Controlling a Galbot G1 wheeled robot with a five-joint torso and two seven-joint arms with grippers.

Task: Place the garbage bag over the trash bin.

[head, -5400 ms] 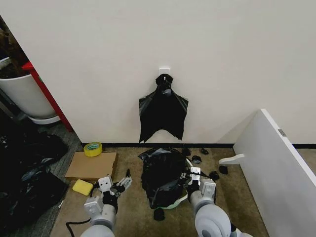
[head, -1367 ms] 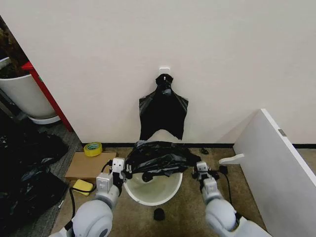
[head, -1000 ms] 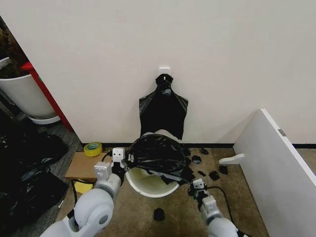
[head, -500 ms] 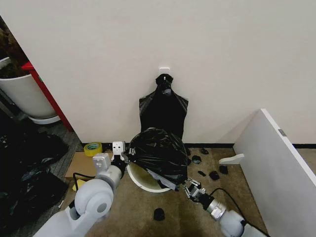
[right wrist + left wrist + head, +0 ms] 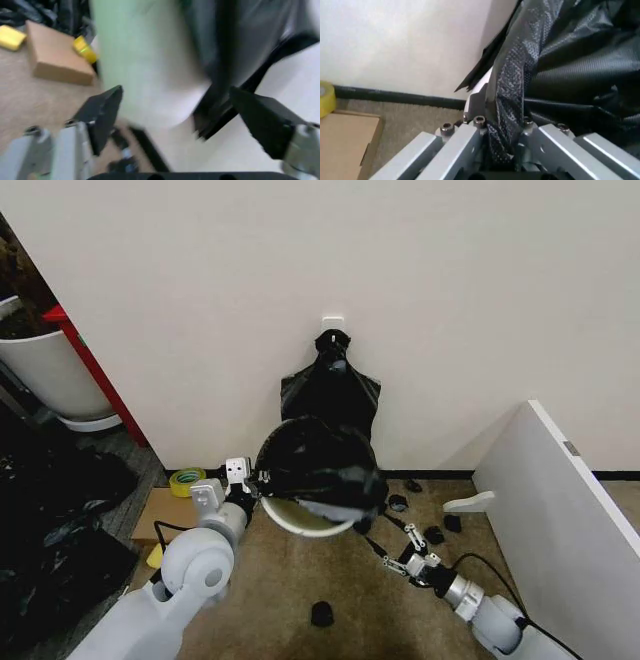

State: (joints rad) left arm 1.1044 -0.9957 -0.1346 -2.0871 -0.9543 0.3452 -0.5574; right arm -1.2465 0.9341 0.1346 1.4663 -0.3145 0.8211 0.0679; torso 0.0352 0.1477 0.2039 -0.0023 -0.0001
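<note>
While the left end effector (image 5: 502, 150) pinches the garbage bag (image 5: 318, 460) at centre frame and the right end effector (image 5: 412, 563) gapes empty, the limp, slippery film seems best gripped at its hem.

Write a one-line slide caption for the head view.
Left end effector grips the black garbage bag draped over the tilted white trash bin; right end effector open below it.

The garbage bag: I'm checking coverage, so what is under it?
Under the garbage bag sits the trash bin; its white rim and lower inside wall peek out below, the rest is covered. The left gripper clamps the bag's edge.
</note>
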